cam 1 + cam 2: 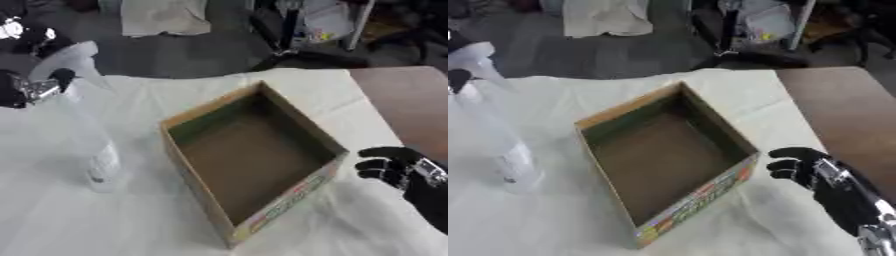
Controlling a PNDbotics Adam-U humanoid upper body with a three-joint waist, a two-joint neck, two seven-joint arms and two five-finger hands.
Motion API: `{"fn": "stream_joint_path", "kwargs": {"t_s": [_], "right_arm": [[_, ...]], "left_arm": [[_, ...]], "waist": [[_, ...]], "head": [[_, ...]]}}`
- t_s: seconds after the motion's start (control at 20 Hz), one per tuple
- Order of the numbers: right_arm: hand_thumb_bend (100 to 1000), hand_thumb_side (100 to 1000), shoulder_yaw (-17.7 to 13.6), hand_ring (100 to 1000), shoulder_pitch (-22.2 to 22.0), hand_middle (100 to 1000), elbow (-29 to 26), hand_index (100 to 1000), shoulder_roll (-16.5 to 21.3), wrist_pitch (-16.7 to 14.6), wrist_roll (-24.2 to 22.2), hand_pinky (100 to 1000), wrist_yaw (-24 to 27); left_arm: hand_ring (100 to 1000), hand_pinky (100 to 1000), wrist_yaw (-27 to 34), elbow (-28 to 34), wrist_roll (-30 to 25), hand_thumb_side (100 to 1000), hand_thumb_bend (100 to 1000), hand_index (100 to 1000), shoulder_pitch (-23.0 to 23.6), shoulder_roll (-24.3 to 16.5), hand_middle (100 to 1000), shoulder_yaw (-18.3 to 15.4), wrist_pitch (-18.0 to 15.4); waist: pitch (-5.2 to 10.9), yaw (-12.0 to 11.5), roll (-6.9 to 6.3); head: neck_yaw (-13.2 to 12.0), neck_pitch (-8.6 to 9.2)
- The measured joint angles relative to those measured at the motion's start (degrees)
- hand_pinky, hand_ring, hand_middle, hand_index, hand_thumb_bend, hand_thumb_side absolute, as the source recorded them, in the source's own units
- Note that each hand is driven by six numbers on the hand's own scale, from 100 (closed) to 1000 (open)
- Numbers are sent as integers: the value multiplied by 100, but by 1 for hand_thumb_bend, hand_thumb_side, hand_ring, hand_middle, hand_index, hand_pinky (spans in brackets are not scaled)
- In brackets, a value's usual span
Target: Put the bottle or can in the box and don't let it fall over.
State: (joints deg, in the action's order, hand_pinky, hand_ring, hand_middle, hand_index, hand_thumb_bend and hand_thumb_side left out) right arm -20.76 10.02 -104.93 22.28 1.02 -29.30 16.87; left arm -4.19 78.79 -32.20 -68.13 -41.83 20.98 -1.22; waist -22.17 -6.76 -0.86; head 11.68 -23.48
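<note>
White cloth [105,230] covers the table and lies bare along the near edge, in front of the box and to both sides of it. At the near right, the right hand [798,167] hovers above the cloth just beside the box's right corner, fingers curled inward and holding nothing. An open cardboard box [249,160] sits at the centre, turned at an angle to the table edge, with a printed strip along its near right wall; its inside is empty and its four rims are unobstructed from above. Bare cloth separates the box from the bottle on the left. A clear plastic bottle [87,135] stands upright near the left edge, base on the cloth, well apart from the right hand. At its top, the left hand [31,87] reaches in from the left edge; its fingers close on the bottle. Beyond the cloth on the right, brown tabletop [402,100] is exposed. Farther back lies dark floor with clutter.
</note>
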Motion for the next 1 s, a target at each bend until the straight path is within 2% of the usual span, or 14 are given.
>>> {"fn": "stream_joint_path", "kwargs": {"t_s": [0.3, 0.8, 1.0], "right_arm": [[100, 817, 2, 776, 1, 786, 19, 763, -31, -4, -44, 801, -10], [100, 824, 2, 777, 1, 787, 20, 764, -38, -2, -53, 802, -43], [100, 833, 2, 777, 0, 788, 20, 764, -51, 5, -61, 803, -52]], "left_arm": [[727, 750, -50, 0, 82, 344, 100, 776, 0, 1, 654, 0, -10], [707, 740, -100, -3, 101, 349, 100, 758, 0, 44, 632, 0, -32], [683, 727, -115, -21, 100, 353, 100, 721, 0, 44, 592, 0, -34]], "waist": [[-6, 0, 19], [-38, -1, 28], [-46, -1, 30]], "head": [[1, 1], [1, 14], [1, 31]]}}
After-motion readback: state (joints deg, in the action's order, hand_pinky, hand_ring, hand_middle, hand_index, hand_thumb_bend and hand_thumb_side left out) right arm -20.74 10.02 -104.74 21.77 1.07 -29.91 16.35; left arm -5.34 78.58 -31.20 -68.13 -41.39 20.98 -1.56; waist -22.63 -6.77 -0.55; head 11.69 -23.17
